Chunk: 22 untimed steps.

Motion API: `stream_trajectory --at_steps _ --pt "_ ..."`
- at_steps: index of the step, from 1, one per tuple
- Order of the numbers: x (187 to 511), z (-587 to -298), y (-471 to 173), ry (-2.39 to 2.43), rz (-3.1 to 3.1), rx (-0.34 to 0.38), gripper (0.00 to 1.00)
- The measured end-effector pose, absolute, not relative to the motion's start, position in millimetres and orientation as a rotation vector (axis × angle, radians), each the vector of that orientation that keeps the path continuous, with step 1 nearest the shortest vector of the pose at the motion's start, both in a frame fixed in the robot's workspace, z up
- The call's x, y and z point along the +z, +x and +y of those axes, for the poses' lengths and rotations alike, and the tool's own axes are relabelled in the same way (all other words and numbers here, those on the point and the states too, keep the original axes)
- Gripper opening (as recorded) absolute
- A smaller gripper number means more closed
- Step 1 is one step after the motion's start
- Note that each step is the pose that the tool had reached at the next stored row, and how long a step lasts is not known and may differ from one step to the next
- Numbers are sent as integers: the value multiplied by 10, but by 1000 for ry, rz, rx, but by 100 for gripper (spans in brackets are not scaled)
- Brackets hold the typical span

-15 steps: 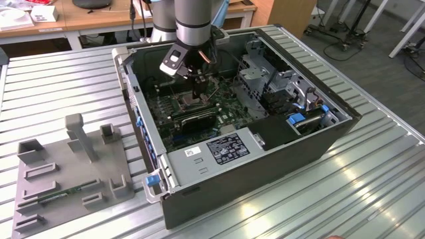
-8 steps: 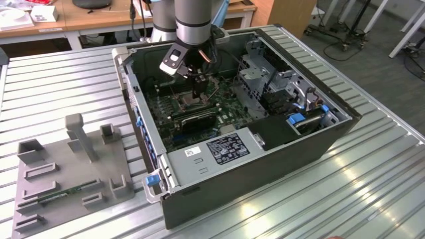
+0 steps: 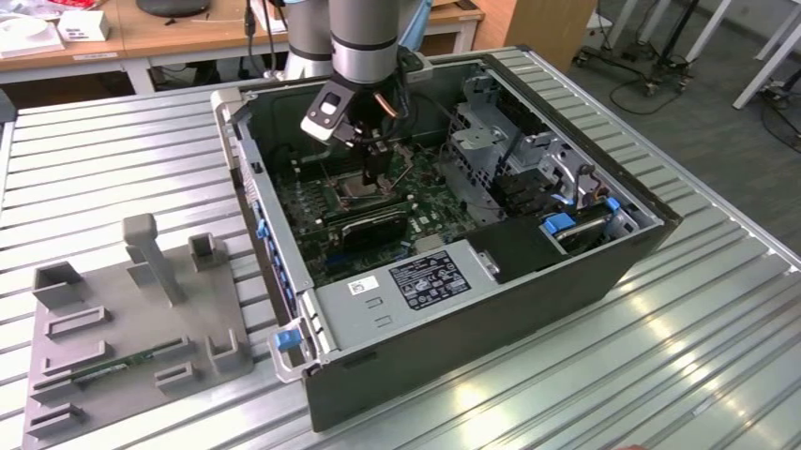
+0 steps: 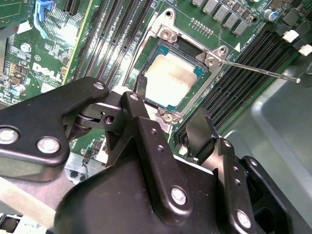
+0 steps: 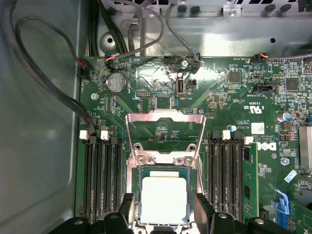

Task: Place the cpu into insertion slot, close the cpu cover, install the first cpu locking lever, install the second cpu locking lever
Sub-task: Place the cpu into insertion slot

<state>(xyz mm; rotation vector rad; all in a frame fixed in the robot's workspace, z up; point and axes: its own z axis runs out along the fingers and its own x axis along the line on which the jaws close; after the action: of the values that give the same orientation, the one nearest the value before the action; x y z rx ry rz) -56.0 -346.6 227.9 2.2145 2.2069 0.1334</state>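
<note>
Already the cpu (image 5: 164, 200) lies flat in the insertion slot (image 5: 139, 195). The tool (image 5: 165, 212) is spread apart, gripping nothing, with one finger off each side edge, hemmed between memory slots (image 5: 102, 180). The first wrist view shows the cpu cover (image 5: 165, 116) swung back open. The second wrist view shows a thin locking lever (image 4: 258, 68) standing free, and the exterior view shows the computer case (image 3: 501, 309) walling in the arm on the table (image 3: 126, 141).
</note>
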Motion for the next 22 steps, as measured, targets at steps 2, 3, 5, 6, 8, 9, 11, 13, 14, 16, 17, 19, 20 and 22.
stream_trajectory --at_steps 2,3,5,6,8,9,11,13,14,16,17,19,20,22 --pt "2282 -3466 -560 2214 2207 133 60" --pt "2283 -3466 -560 2214 2207 133 60" --pt "2296 -3466 -560 2214 2207 133 60" --pt "2296 -3466 -560 2214 2207 133 60" --pt "2296 -3466 -560 2214 2207 133 60" --pt "2296 -3466 -560 2214 2207 133 60" --pt "2296 -3466 -560 2214 2207 133 60" --pt "2297 -3466 -560 2214 2207 133 60" --pt "2297 -3466 -560 2214 2207 133 60" --pt "2297 -3466 -560 2215 2208 132 60" --pt "2297 -3466 -559 2219 2211 123 60" --pt "2296 -3466 -557 2232 2223 99 60" --pt "2296 -3467 -557 2234 2224 94 60" --pt "2296 -3467 -557 2237 2227 89 60"
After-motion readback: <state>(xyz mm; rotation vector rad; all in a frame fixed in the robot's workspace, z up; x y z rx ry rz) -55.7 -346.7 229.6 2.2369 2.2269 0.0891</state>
